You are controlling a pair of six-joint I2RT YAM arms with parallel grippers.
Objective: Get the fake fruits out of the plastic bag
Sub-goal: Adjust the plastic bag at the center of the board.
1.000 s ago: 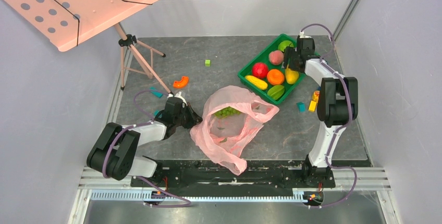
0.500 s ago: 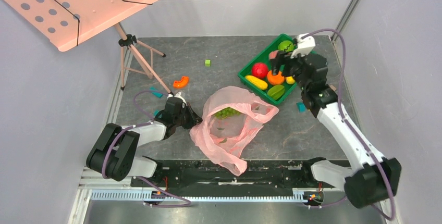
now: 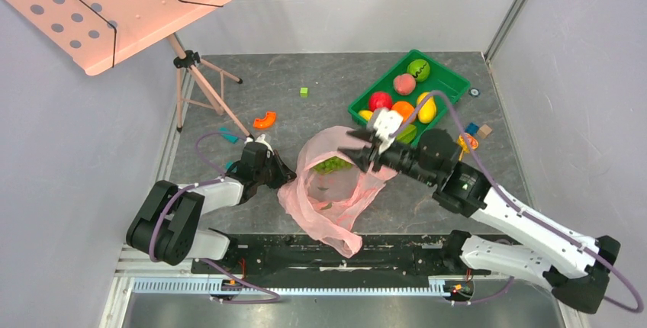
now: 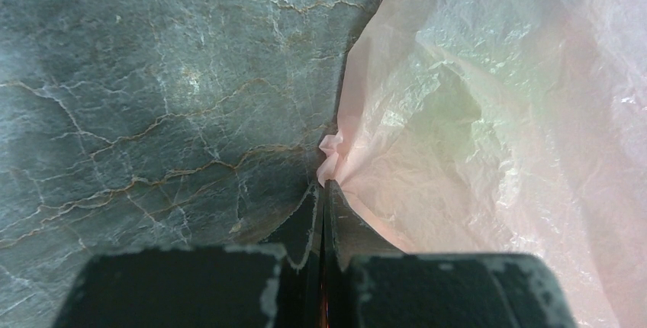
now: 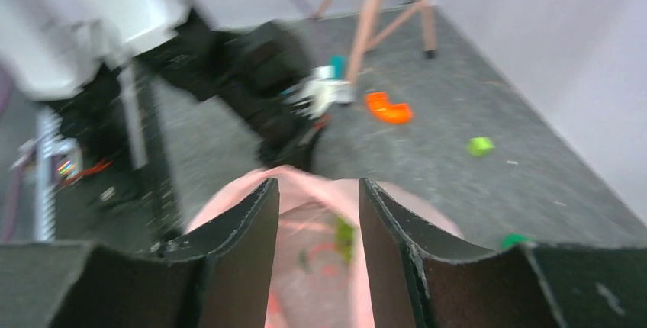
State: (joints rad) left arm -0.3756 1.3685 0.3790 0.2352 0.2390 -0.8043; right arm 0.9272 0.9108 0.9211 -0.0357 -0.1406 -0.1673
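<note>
Stretching near-to-far, the plastic bag (image 3: 339,225) is pinched by left hand (image 3: 284,175); right hand (image 3: 357,149) hovers half-open.

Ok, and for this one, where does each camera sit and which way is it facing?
Top external: above and behind, looking down on the table; the left arm and right arm both show.
Left wrist: on the left gripper, looking along its shut fingers at the pinched bag edge.
Right wrist: on the right gripper, open above the bag, facing the left arm.
Shared: all three see the bag.
</note>
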